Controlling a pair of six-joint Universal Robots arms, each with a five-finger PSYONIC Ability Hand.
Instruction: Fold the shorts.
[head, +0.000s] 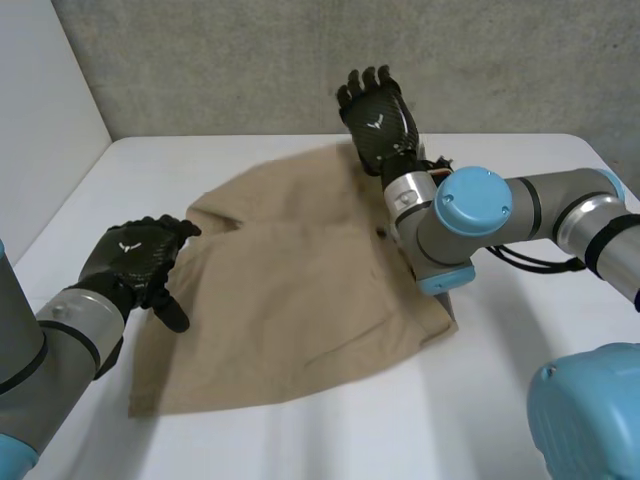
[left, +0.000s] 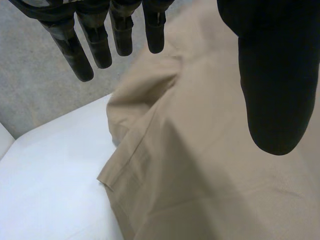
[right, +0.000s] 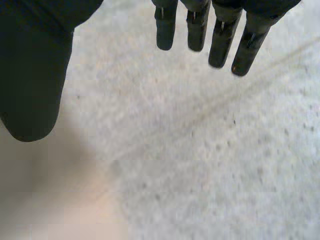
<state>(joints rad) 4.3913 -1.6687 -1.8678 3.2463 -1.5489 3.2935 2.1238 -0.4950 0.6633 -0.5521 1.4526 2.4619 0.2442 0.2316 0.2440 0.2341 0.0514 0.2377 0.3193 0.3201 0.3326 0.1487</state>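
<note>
The tan shorts (head: 290, 300) lie spread across the middle of the white table (head: 300, 440), mostly flat, with a rumpled flap at their 10 o'clock corner. The left hand (head: 135, 255) hovers at the shorts' 9 o'clock edge. Its fingers (left: 75, 50) hang straight and relaxed, the thumb is set wide apart, and there is nothing between them. It looks poised over that edge for a pinch, and its wrist view looks at a slant across the hem and its stitched corner.

The right hand (head: 375, 115) is up at 1 o'clock, raised right beside the far part of the cloth with its palm turned to the grey wall (head: 250, 60). Its fingers (right: 220, 45) are spread straight and it holds nothing at all. I read that raised pose as part of flinging the cloth out toward the wall, and the right forearm does cross above the 3 o'clock side of the shorts.

For room, there is bare table from 4 through 8 o'clock and a wide strip at 9, so a fold toward the near side has space. The 12 o'clock edge sits close to the wall, so space is tight there.
</note>
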